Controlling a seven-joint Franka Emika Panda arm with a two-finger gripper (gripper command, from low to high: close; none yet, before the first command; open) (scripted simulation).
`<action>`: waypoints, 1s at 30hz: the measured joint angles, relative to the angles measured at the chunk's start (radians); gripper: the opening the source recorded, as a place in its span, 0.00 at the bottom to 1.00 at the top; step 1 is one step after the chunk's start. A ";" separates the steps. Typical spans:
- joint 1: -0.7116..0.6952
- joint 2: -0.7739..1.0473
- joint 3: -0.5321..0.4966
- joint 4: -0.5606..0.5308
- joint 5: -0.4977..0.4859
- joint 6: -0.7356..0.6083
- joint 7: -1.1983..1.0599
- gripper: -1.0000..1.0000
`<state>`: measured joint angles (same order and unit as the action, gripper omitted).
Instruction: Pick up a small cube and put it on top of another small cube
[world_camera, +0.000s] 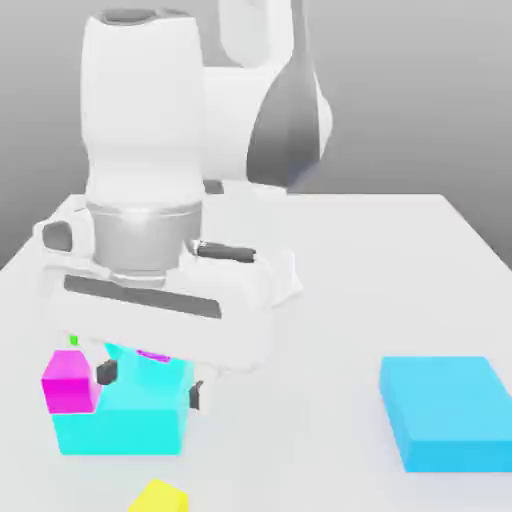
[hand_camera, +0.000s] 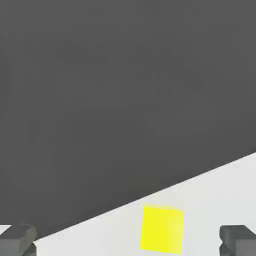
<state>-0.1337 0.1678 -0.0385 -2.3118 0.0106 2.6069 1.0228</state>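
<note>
The white table (world_camera: 380, 260) stretches out flat and matte, a plain stage with a dark backdrop past its edge. Above it looms the Panda arm (world_camera: 140, 120), smooth glossy white shells with a grey joint, bent down so its hand sits low over the cluster at the exterior view's left. On the exterior view's right lies a flat cyan slab (world_camera: 445, 412), broad and low, well apart from the action. Under the hand sits the big cyan block (world_camera: 125, 420), sharp-edged and uniformly coloured, with a magenta cube (world_camera: 68, 382) at its left corner; I can't tell whether it rests on the block or just beside it. A sliver of green (world_camera: 74, 341) peeks out behind. The gripper (world_camera: 148, 385) hangs spread, dark pads (world_camera: 104, 374) wide apart, holding nothing. In the hand view those fingers (hand_camera: 239, 239) flank the frame with the prize between them. The yellow cube (world_camera: 160, 496), small and plain, sits on the table at the near edge, just in front of the cyan block. My read: the hand is lining up for the pick.
</note>
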 joint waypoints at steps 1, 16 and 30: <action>-0.003 0.036 -0.002 0.000 0.004 0.011 0.006 0.50; -0.029 0.355 0.004 0.036 0.039 0.192 0.016 0.00; -0.052 -0.106 -0.056 -0.190 -0.001 -0.043 0.127 0.00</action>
<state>-0.1861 0.0614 -0.0948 -2.5021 0.0092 2.5640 1.1502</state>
